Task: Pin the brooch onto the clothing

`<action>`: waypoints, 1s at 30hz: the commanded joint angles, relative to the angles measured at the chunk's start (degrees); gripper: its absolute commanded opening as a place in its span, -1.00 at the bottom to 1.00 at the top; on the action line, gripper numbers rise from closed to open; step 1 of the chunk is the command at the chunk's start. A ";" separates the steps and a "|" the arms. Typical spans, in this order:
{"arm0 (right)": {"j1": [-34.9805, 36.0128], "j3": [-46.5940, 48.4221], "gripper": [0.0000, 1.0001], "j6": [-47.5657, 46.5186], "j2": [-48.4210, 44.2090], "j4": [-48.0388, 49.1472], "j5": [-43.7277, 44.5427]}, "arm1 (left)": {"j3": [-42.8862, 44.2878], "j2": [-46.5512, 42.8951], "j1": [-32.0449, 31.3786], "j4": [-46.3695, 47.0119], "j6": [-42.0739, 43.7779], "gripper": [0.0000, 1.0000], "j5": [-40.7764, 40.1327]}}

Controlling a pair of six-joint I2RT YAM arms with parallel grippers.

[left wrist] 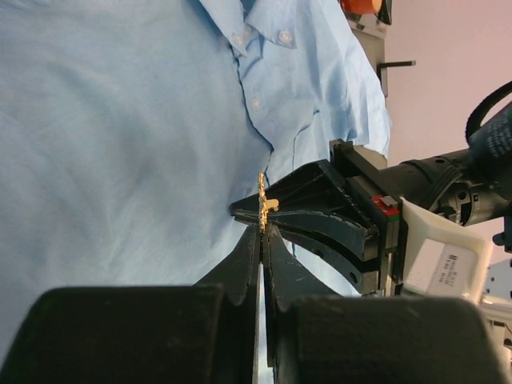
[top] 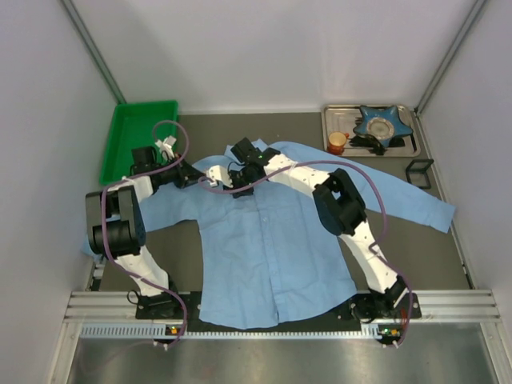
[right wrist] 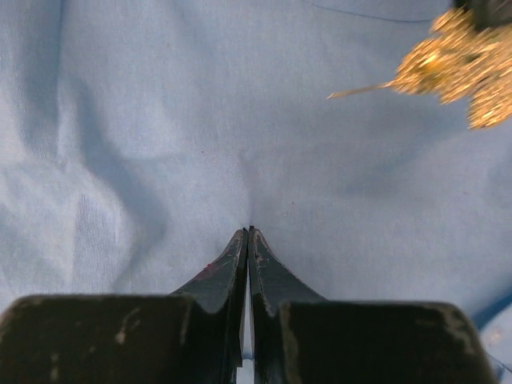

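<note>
Pinning step. Left gripper (left wrist: 262,236) clamps brooch (left wrist: 265,204); right gripper (right wrist: 248,234), lower centre frame, apparently pinches shirt (right wrist: 144,112) fold. Next: drive brooch through fold.

A green bin (top: 140,136) sits at the upper left of the dark desk (top: 208,132), and at the upper right a metal tray (top: 340,118) holds a blue star-shaped dish (top: 380,124) and an orange cup (top: 337,142), with a small black-framed box (top: 420,170) just beside it.

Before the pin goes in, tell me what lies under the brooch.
Only shirt fabric lies under the brooch, which the left gripper holds; the right gripper pinches a fold nearby. What is beneath the cloth is covered.
</note>
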 commanded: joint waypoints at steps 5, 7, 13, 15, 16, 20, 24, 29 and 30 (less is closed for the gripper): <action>0.63 -9.86 -1.00 3.25 -11.55 13.75 3.19 | 1.66 2.36 -3.97 -1.31 -0.77 -1.00 1.20; 0.63 -12.94 -1.00 3.25 -12.88 15.77 3.72 | 1.84 2.45 -5.37 -1.31 -1.20 -1.00 0.85; 1.07 -18.40 -1.00 2.72 -15.78 21.40 5.04 | 0.52 3.33 -6.87 3.69 -6.47 -1.00 0.85; 1.24 -19.97 -1.00 2.64 -16.40 23.33 5.31 | 0.78 4.21 -7.05 4.31 -7.35 -1.00 1.11; 1.33 -20.33 -1.00 2.63 -16.66 23.77 5.39 | 0.87 4.47 -7.05 4.49 -8.14 -1.00 1.03; 1.68 -21.48 -1.00 2.63 -17.10 25.18 5.57 | 0.70 5.52 -7.22 7.12 -10.43 -1.00 0.85; 1.86 -22.79 -1.00 2.63 -17.54 26.76 5.75 | 1.14 7.28 -7.49 9.49 -12.45 -1.00 1.20; 1.95 -24.03 -1.00 2.28 -18.42 28.17 5.57 | 2.81 9.31 -7.49 10.55 -13.25 -1.00 1.56; 2.03 -24.29 -1.00 2.28 -18.42 28.35 5.57 | 2.98 9.48 -7.49 10.73 -13.33 -1.00 1.47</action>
